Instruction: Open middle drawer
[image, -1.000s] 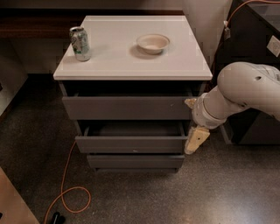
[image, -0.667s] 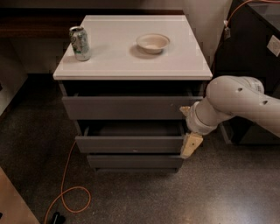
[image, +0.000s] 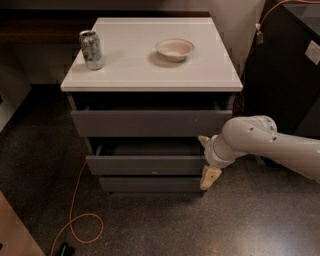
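— The middle drawer (image: 145, 164), where is it?

— Below the front edge of the tabletop (image: 150, 75), between the taller top drawer (image: 150, 123) and the thin bottom drawer (image: 150, 184). Its grey front stands a little proud of the cabinet, and a dark strip of its inside shows behind the front's upper edge.

— So it's open?

— Only partly, I'd judge. A narrow slot shows, and most of the pull looks left to do.

— And the gripper?

— The gripper (image: 206, 159) is at the right end of that drawer's front, under the tabletop's front right corner as the camera sees it. The white arm (image: 270, 145) comes in from the right. Two cream fingers (image: 210, 177) show apart, one above the front's top edge and one below its bottom edge, so the jaws read as open. I cannot tell whether either finger touches the front.

— Anything on top?

— A can (image: 91, 49) near the front left corner and a bowl (image: 174, 49) near the middle, both well clear of the work.
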